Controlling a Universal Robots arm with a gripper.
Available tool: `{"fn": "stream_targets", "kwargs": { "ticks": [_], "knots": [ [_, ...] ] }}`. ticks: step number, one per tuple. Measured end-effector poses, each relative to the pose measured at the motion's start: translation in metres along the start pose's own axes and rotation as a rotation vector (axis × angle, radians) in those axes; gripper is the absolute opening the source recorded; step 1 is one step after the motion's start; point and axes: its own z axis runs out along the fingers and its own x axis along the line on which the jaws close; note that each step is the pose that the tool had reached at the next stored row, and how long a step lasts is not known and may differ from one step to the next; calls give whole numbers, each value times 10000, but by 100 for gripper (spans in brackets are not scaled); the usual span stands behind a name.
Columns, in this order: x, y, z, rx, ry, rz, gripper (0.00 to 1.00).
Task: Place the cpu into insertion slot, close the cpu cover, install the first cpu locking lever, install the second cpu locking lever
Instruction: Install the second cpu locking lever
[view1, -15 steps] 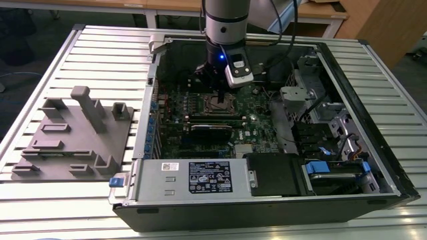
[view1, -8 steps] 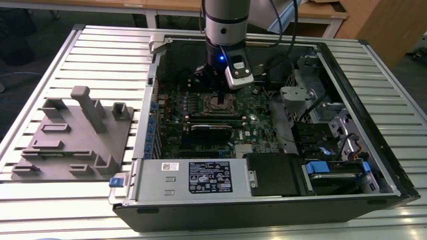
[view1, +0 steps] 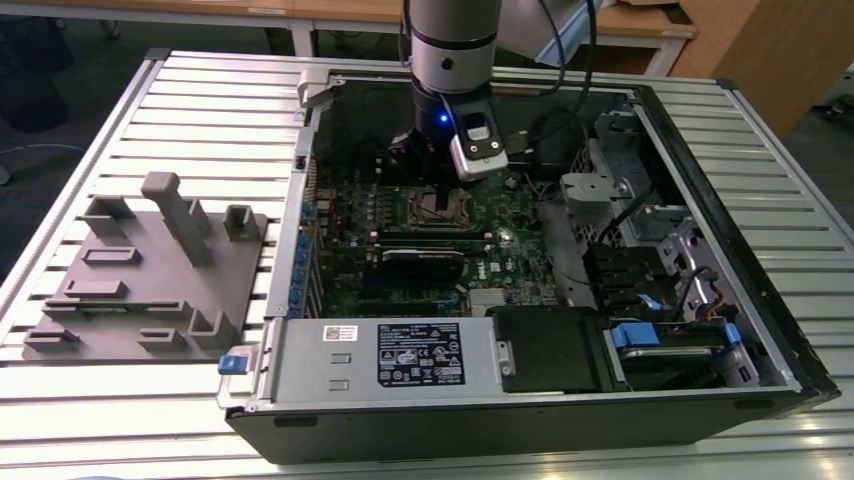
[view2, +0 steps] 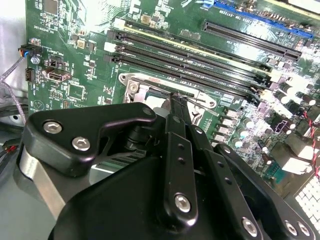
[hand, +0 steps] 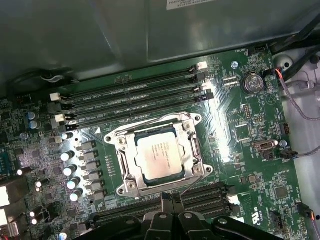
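The cpu (hand: 159, 152), a square chip with a silver top, lies in the insertion slot (hand: 196, 150) on the green motherboard. The grey cpu cover (hand: 128, 150) lies flat around it, and the chip shows through the cover's window. One thin wire lever (hand: 145, 121) runs along one side of the socket. Another lever (hand: 193, 184) sticks out at an angle from the opposite corner, right by my gripper (hand: 172, 199). The fingers look shut, with their tips just above the socket's edge (view2: 145, 92). In the exterior view the gripper (view1: 420, 165) hangs inside the open case over the socket (view1: 434, 203).
Long black memory slots (hand: 135, 95) flank the socket on two sides, and a row of capacitors (hand: 70, 170) stands beside it. A black card (view1: 424, 255), the power supply (view1: 387, 355), drive cages (view1: 641, 210) and the case walls surround the board. A grey fixture (view1: 147, 270) sits on the exterior view's left.
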Motion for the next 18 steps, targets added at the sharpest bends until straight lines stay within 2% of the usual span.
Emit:
{"fn": "stream_targets", "kwargs": {
  "ticks": [18],
  "knots": [
    [18, -25, -1, 0, 0, -14, 10]
  ]
}}
